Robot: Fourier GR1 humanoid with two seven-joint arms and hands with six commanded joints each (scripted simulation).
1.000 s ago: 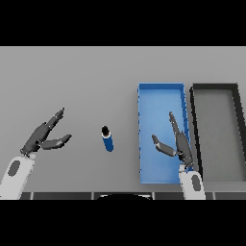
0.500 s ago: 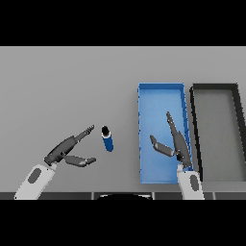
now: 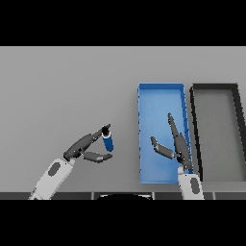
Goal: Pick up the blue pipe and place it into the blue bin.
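Lighting was flat, even, fairly bright; no glare on table (image 3: 57, 86). Shadows barely showed, light src prob overhead. No edge distortion, nothing defocused.

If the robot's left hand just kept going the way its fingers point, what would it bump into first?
Most likely the blue pipe: the left hand points straight at it, fingertips already at its top. Height above the table is hard to judge.

Grey counter (image 3: 57, 86), plain and flat across the whole view. Dark grey bin (image 3: 194, 139) on its right side, rectangular, long side running away from the viewer, shallow walls, grey floor inside, nothing in it.
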